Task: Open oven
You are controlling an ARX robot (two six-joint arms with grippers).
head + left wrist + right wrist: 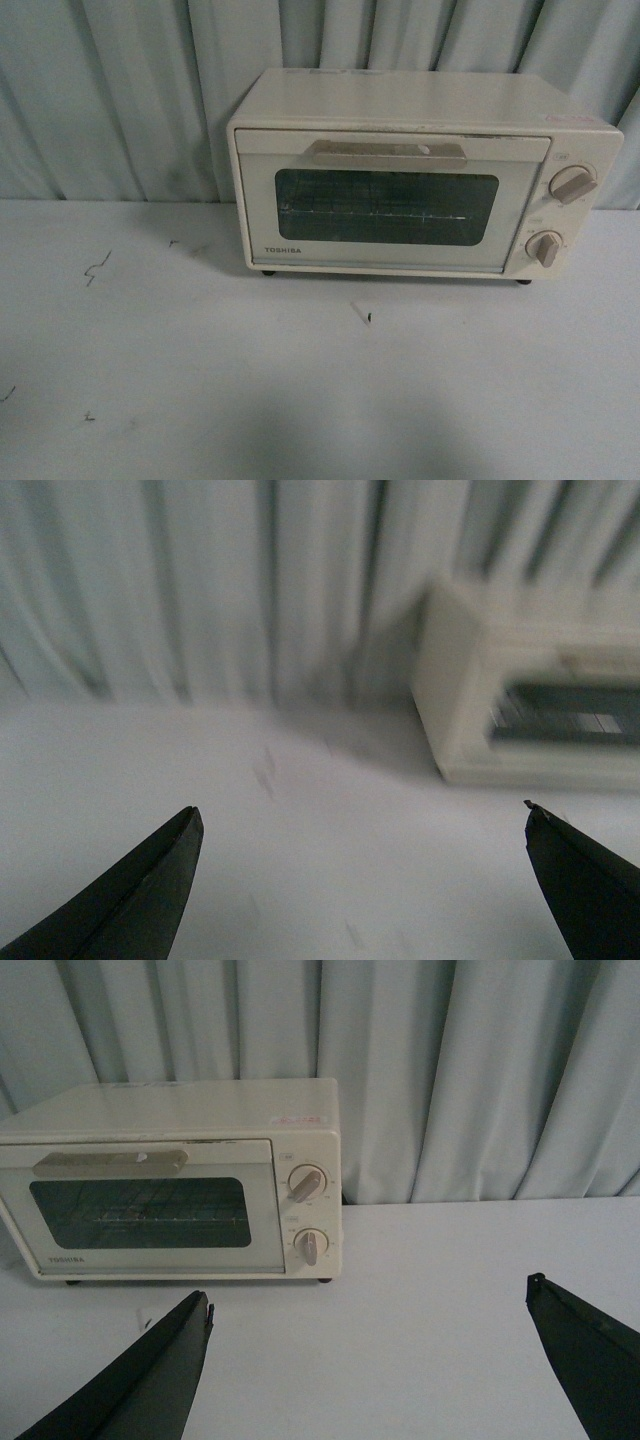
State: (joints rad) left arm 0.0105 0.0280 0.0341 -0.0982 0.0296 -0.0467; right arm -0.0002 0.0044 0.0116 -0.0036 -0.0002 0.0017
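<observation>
The cream-white oven (420, 175) stands on the white table against the curtain, right of centre in the front view. Its glass door is shut, with the beige bar handle (387, 153) across the top and two beige knobs (573, 184) at the right. The wire rack shows through the glass. Neither arm shows in the front view. My left gripper (360, 815) is open and empty over bare table, with the blurred oven (530, 700) ahead of it to one side. My right gripper (368, 1290) is open and empty, well short of the oven (170, 1175).
A grey-white pleated curtain (130, 90) hangs behind the table. A small dark mark is on the table in front of the oven. Small dark marks (95, 268) dot the table surface at the left.
</observation>
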